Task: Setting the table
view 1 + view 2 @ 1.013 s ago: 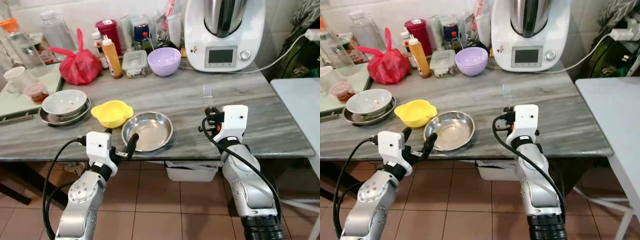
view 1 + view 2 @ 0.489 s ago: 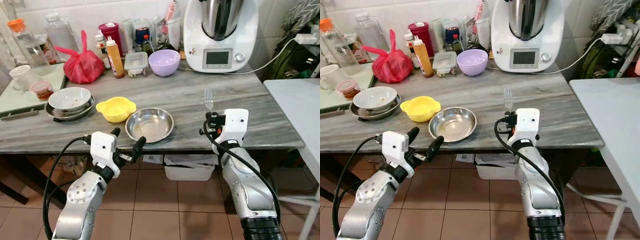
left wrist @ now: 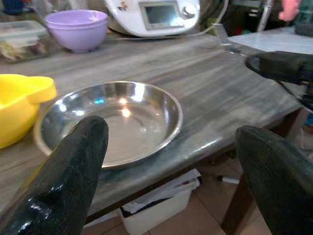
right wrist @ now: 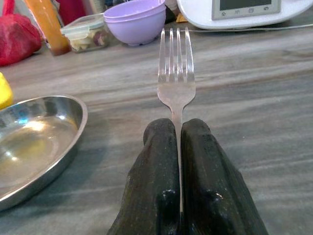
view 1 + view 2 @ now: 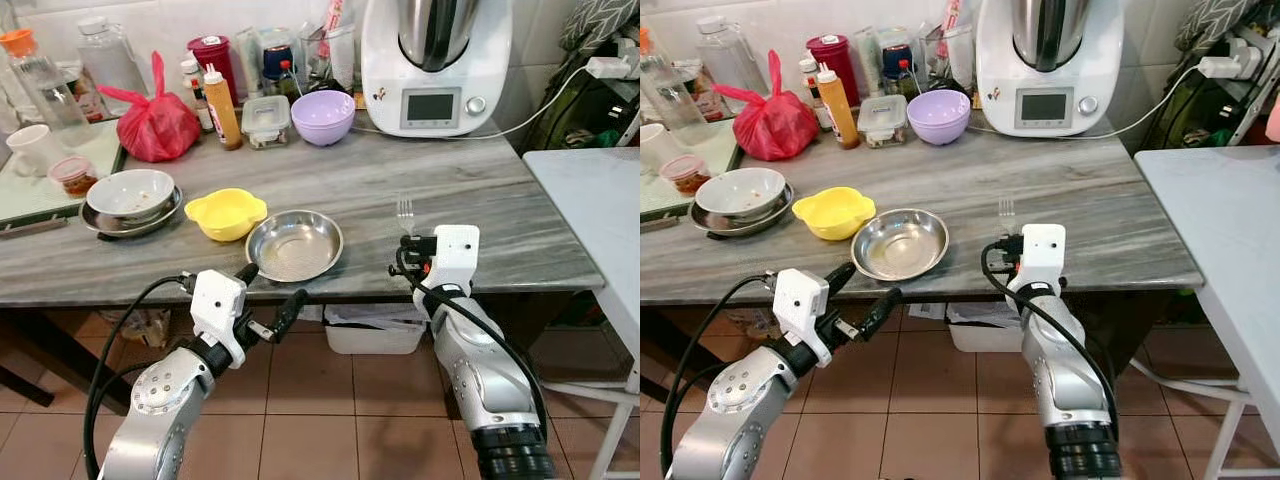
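Observation:
My right gripper (image 5: 408, 243) is shut on the handle of a metal fork (image 5: 405, 212), holding it upright over the front edge of the grey marble table (image 5: 450, 180). In the right wrist view the fork (image 4: 176, 73) sticks out from between the closed fingers (image 4: 159, 147). A steel dish (image 5: 295, 245) sits to the left of the fork, near the table's front edge. My left gripper (image 5: 270, 288) is open, just in front of and above that edge, facing the dish (image 3: 112, 117). A yellow bowl (image 5: 226, 213) touches the dish's left side.
A white bowl on a steel plate (image 5: 130, 195) stands at the left. Along the back are a purple bowl (image 5: 323, 117), a red bag (image 5: 158, 120), bottles and a white kitchen machine (image 5: 435, 60). A white table (image 5: 600, 190) stands to the right, and a bin (image 5: 375, 335) sits under the marble table.
The whole view has shifted only slightly. Both grippers have pulled back toward the table's front edge; the left now sits in front of it. The fork stays held.

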Controlling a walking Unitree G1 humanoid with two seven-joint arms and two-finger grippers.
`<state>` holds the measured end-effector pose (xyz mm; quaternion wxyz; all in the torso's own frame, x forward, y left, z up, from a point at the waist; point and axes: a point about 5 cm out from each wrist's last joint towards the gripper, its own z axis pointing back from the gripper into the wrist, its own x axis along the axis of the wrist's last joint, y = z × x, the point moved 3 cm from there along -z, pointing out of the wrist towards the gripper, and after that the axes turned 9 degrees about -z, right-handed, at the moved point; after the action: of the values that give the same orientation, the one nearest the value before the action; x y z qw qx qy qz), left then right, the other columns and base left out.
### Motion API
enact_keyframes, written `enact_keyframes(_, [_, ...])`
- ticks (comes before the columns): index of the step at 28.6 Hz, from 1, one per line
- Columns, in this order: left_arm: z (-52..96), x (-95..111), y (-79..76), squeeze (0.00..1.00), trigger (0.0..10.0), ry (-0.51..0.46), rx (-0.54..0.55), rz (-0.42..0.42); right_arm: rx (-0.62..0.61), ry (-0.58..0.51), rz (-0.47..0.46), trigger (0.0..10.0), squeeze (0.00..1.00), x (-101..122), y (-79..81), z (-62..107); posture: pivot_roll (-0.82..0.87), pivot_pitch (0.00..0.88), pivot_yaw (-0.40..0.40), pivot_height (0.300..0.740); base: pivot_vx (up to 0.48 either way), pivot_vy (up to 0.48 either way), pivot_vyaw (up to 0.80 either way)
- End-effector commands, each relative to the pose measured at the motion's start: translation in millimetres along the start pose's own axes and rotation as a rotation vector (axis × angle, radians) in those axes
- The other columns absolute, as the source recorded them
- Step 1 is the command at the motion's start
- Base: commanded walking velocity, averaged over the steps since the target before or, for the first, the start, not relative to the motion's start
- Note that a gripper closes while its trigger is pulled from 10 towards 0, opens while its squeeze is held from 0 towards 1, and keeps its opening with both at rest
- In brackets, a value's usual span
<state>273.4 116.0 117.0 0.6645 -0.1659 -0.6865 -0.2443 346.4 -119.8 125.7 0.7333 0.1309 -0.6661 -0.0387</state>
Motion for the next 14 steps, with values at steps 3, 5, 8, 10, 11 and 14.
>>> enact_keyframes(3, [3.1,3,-4.3,0.00,10.0,0.003,-0.043,-0.008,0.024,-0.012,0.001,10.0,0.00,3,9.3,-7.0,-0.10,0.091,0.111,0.740,0.000,0.000,0.00])
enact_keyframes(5, [3.9,3,-7.1,0.00,10.0,0.006,-0.066,-0.005,0.028,-0.006,-0.001,10.0,0.00,1,11.3,-8.7,-0.10,0.091,0.111,0.740,0.000,0.000,0.00])
enact_keyframes(8, [5.2,3,-11.4,0.00,10.0,0.013,-0.094,-0.012,0.038,0.005,-0.003,10.0,0.00,-4,16.1,-11.8,-0.10,0.095,0.112,0.740,0.000,0.000,0.00])
enact_keyframes(10, [6.6,2,-12.5,0.00,10.0,0.015,-0.101,-0.007,0.045,0.011,-0.002,10.0,0.00,-7,20.6,-14.0,-0.10,0.095,0.112,0.740,0.000,0.000,0.00])
enact_keyframes(11, [6.9,3,-13.1,0.00,10.0,0.017,-0.102,-0.008,0.048,0.013,-0.005,10.0,0.00,-8,21.9,-14.7,-0.09,0.100,0.114,0.740,0.000,0.000,0.00])
enact_keyframes(14, [7.5,3,-14.0,0.00,10.0,0.020,-0.107,-0.007,0.049,0.025,-0.025,10.0,0.00,-12,24.8,-17.2,-0.09,0.100,0.114,0.740,0.000,0.000,0.00])
